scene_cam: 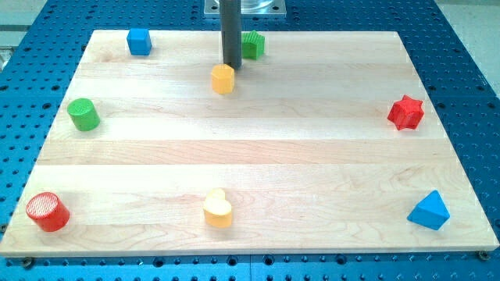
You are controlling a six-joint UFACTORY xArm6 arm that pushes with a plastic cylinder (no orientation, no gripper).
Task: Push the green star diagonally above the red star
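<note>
My tip [231, 65], a bare rod with no gripper, touches the yellow block [223, 79]; the green star [252, 44] just behind-right could be missed, shoving yellow instead.

No text, label, brand, number or sign can be read anywhere: not on the blocks, the counter or the rod.

Tip [231, 65] just left of green star [252, 44], above yellow block [223, 79]; red star [406, 112] far right on desk [258, 148].
</note>
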